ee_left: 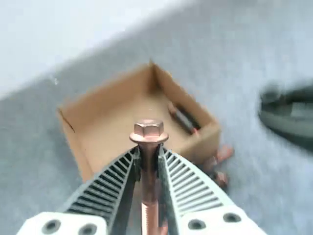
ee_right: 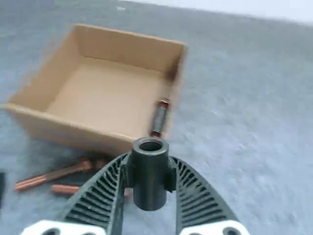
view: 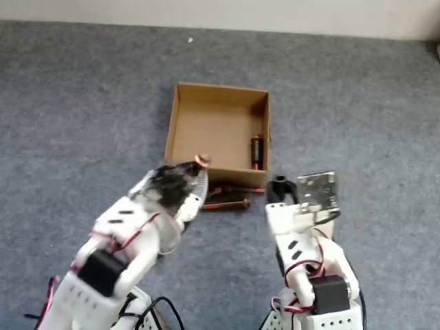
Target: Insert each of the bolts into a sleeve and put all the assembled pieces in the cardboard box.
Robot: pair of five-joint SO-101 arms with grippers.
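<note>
Cardboard box (view: pixel 210 134) sits open-topped on the grey carpeted table (view: pixel 82 103), ahead of both arms. One assembled piece (view: pixel 256 151), a bolt inside a dark sleeve, lies on the box floor against the wall on the right arm's side.

From above, the left arm (view: pixel 124 240) slants toward the box's near wall, and the right arm (view: pixel 309 254) stands just off the box's near right corner.

Left gripper (ee_left: pixel 148 149) is nearly closed, its ribbed fingers pinching the shank of a copper bolt (ee_left: pixel 148 134) just under the hex head. The bolt stands upright, head up. In the high view that head (view: pixel 202 161) is over the box's near wall.

Right gripper (ee_right: pixel 149 161) is partly closed around a black sleeve (ee_right: pixel 149 178). The sleeve is held upright with its hollow end facing up, on the near side of the box and outside it.

Three loose bolts (view: pixel 227 204) lie on the carpet just outside the near wall, between the two grippers. Their shanks run roughly parallel to that wall.
</note>
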